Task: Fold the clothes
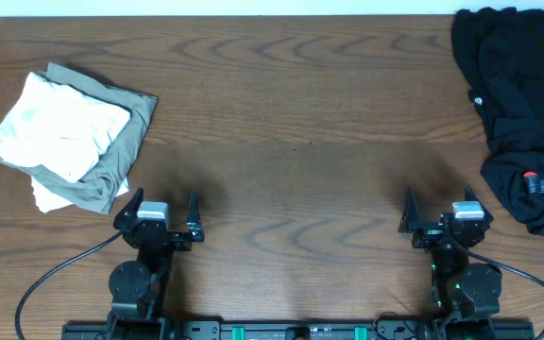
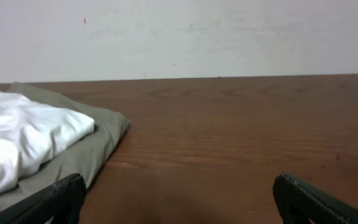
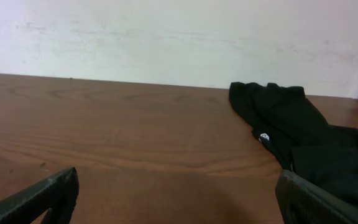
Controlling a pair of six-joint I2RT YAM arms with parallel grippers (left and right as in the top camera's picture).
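Observation:
A heap of black clothes (image 1: 518, 104) lies crumpled at the far right of the table, with a small white logo and a small red tag showing. It also shows in the right wrist view (image 3: 303, 140), ahead and to the right of the fingers. My left gripper (image 1: 163, 212) is open and empty near the front left. My right gripper (image 1: 439, 212) is open and empty near the front right, a little left of the black heap. Both sets of fingers show spread wide in the left wrist view (image 2: 179, 199) and the right wrist view (image 3: 179, 196).
A folded stack with a white garment (image 1: 59, 127) on a grey-green one (image 1: 126, 142) lies at the left, also in the left wrist view (image 2: 36, 140). The brown wooden table (image 1: 291, 123) ends at a white wall at the back.

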